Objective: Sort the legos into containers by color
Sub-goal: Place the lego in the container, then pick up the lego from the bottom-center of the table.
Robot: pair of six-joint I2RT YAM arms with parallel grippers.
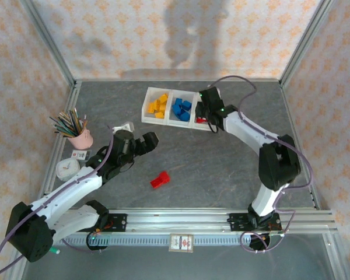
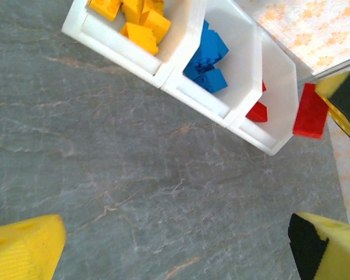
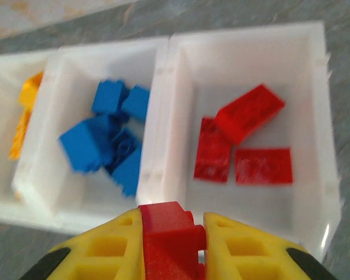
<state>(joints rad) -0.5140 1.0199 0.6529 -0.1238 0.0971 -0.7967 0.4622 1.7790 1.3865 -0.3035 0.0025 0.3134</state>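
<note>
grey stone-look table [image 1: 221, 160] | patterned walls [image 1: 122, 35] | left hand [image 1: 151, 140] spread | right hand [image 3: 172, 232] pinching red lego [image 3: 165, 220]

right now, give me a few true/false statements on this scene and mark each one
1. The right gripper is shut on a red brick. True.
2. The left gripper holds a blue brick. False: it is open and empty.
3. A second red brick lies loose on the table. True.
4. The middle of the tray holds yellow bricks. False: blue bricks.
5. The cup stands right of the tray. False: left of it.
</note>
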